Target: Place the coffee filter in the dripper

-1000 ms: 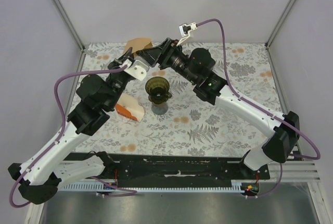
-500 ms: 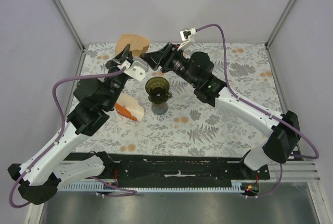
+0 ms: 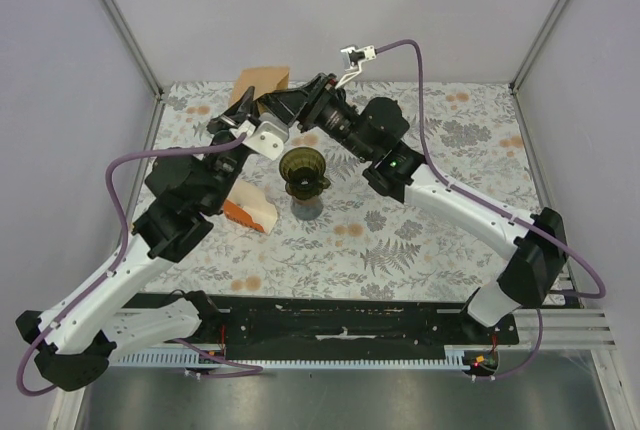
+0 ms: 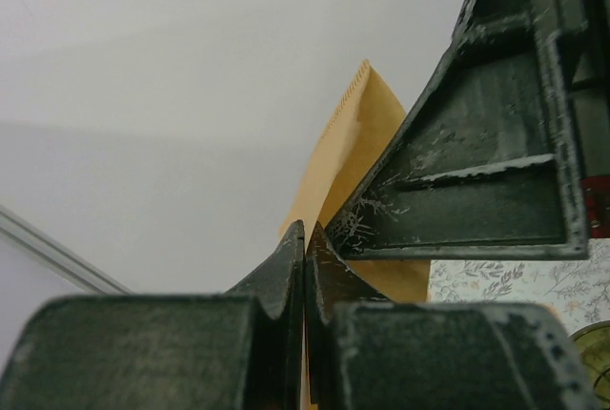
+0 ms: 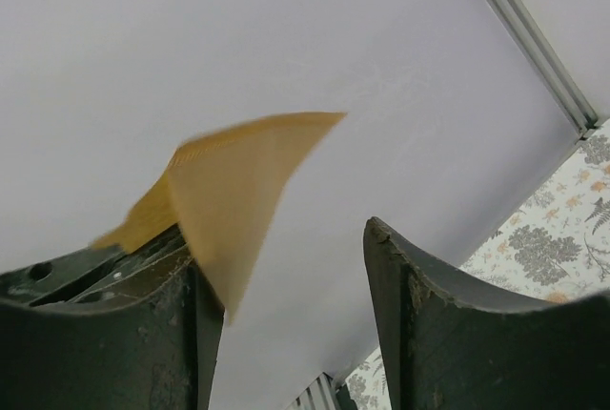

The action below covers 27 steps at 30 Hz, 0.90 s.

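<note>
The tan coffee filter [image 3: 263, 80] is held up in the air at the back left, above the table. My left gripper [image 3: 244, 110] is shut on its lower edge; in the left wrist view the filter [image 4: 357, 143] rises from between the closed fingertips of the left gripper [image 4: 305, 231]. My right gripper [image 3: 272, 104] is open right beside it; in the right wrist view the filter [image 5: 233, 186] lies against the left finger, inside the gap of the right gripper [image 5: 286, 253]. The dark green dripper [image 3: 303, 168] stands upright and empty, just in front of both grippers.
An orange and white wedge carton [image 3: 250, 212] lies left of the dripper, under my left arm. The enclosure's back wall and metal corner posts [image 3: 120, 25] stand close behind the grippers. The floral table cover [image 3: 450, 190] spreads to the right.
The filter was lifted and fanned out toward the back left, and now shows narrower and more on edge. The right gripper has shifted slightly back and left, close to the filter.
</note>
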Tool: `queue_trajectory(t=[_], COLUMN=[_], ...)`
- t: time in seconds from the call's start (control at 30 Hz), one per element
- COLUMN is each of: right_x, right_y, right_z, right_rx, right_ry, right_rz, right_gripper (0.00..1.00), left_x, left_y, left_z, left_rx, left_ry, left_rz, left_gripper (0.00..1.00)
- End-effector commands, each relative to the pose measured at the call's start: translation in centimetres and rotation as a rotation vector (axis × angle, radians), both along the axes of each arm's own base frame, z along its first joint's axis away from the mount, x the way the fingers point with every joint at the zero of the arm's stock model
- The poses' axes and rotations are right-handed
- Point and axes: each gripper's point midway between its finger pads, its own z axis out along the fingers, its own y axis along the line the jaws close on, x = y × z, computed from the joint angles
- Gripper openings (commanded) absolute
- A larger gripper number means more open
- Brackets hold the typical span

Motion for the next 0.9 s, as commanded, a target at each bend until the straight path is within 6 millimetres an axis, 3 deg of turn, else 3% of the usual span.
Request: queue_trajectory(t=[0.0, 0.23, 0.4, 0.5, 0.63, 0.87], right_x=[0.9, 2.7, 2.3, 2.3, 3.7, 4.8], right_y=[-0.1, -1.8, -0.7, -0.3, -1.5, -2.0], right_z=[2.4, 1.4, 2.6, 2.9, 1.2, -1.4], right_rx=[0.103, 0.131, 0.173, 0.181, 0.166, 0.099], right_ry=[0.039, 0.105, 0.033, 0.037, 0.113, 0.181], right_rz=[0.000, -0.110, -0.053, -0.030, -0.122, -0.181], right_gripper=[0.63, 0.53, 0.51, 0.38, 0.15, 0.12], left_x=[-0.5, -0.6, -0.7, -0.7, -0.9, -1.5], left_y=[-0.5, -0.8, -1.3, -1.5, -0.8, -0.1], left_z=[0.8, 1.0, 0.6, 0.8, 2.2, 5.0], left_rx=[0.013, 0.014, 0.007, -0.011, -0.037, -0.094], left_ry=[-0.054, -0.082, -0.063, -0.060, -0.108, -0.164], left_rz=[-0.014, -0.023, -0.051, -0.054, -0.033, -0.030], left_gripper=[0.02, 0.02, 0.02, 0.02, 0.02, 0.02])
